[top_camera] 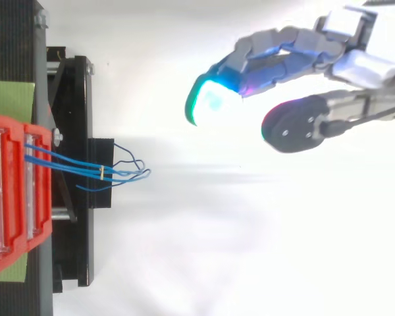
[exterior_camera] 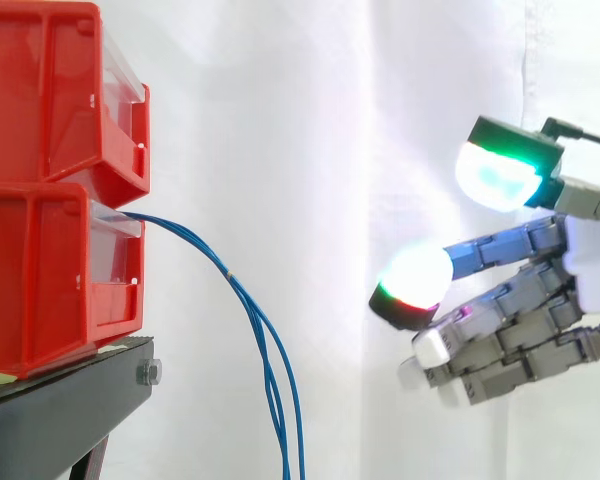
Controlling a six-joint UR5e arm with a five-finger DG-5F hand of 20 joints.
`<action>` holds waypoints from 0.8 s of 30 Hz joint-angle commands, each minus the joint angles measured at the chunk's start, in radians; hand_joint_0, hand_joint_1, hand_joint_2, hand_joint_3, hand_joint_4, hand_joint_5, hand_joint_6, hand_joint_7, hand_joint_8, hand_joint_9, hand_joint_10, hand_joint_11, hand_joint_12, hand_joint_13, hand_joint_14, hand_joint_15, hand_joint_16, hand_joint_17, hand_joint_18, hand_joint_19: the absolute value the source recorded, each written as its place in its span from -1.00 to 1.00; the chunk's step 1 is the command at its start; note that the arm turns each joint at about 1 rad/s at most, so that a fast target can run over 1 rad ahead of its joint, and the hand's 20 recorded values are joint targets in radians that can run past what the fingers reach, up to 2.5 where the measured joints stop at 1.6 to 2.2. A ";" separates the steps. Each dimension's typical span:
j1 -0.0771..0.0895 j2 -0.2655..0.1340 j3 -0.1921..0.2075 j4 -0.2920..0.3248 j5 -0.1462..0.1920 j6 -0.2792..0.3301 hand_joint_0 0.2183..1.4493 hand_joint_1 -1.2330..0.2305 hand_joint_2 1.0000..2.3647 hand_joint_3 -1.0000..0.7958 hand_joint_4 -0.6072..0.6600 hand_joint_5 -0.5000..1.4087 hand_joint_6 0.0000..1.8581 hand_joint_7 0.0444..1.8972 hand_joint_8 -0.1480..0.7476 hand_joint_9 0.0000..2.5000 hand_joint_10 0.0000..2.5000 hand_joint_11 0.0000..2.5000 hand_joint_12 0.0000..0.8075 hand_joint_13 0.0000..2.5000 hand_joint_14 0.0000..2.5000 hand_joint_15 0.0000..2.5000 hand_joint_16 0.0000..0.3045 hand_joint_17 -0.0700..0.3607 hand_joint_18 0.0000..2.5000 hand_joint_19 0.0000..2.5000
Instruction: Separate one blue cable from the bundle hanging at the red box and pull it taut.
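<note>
Side view, blue cables [exterior_camera: 230, 276] hanging at red box [exterior_camera: 50, 280], hand [exterior_camera: 520, 330] well apart

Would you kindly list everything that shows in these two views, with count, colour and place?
bins: two, red, stacked on the stand at the left
cables: several, blue, running out of the lower bin's front and hanging down beside the stand
tie: one, yellowish, around the cables
stand: one, black, under the bins
mat: one, green, between the bins and the stand
curtain: one, white, behind everything
hand: one, grey and blue with glowing pads, at the right, open, apart from the cables, holding nothing
</note>
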State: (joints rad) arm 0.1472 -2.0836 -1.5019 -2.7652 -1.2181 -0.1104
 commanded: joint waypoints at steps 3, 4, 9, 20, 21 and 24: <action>0.020 -0.061 0.026 0.050 0.023 0.005 -0.49 -0.02 -1.00 -0.44 0.37 -0.69 -0.46 -0.01 -0.03 -0.53 -0.99 -0.70 -0.32 -0.66 -1.00 -0.90 -0.81 -0.38 -0.83 -0.94; 0.023 -0.070 0.037 0.049 0.029 0.005 -0.49 -0.02 -1.00 -0.43 0.38 -0.69 -0.46 -0.02 -0.03 -0.53 -0.99 -0.70 -0.32 -0.66 -1.00 -0.90 -0.81 -0.38 -0.84 -0.94; 0.025 -0.121 0.078 0.047 0.032 0.012 -0.48 -0.02 -1.00 -0.43 0.38 -0.69 -0.46 -0.02 -0.02 -0.52 -0.99 -0.70 -0.32 -0.66 -1.00 -0.90 -0.81 -0.38 -0.84 -0.94; 0.028 -0.158 0.115 0.082 0.045 0.005 -0.48 -0.02 -1.00 -0.43 0.38 -0.69 -0.46 -0.02 -0.02 -0.52 -0.99 -0.70 -0.32 -0.65 -1.00 -0.90 -0.82 -0.38 -0.83 -0.94; 0.028 -0.159 0.115 0.085 0.045 0.005 -0.48 -0.02 -1.00 -0.43 0.38 -0.69 -0.46 -0.02 -0.02 -0.52 -0.99 -0.70 -0.32 -0.65 -0.99 -0.89 -0.82 -0.38 -0.83 -0.94; 0.025 -0.191 0.132 0.093 0.054 0.006 -0.48 -0.02 -1.00 -0.43 0.38 -0.69 -0.46 -0.02 -0.02 -0.52 -0.99 -0.69 -0.32 -0.64 -1.00 -0.89 -0.82 -0.38 -0.83 -0.94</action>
State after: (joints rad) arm 0.1742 -2.2538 -1.3826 -2.6786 -1.1701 -0.1040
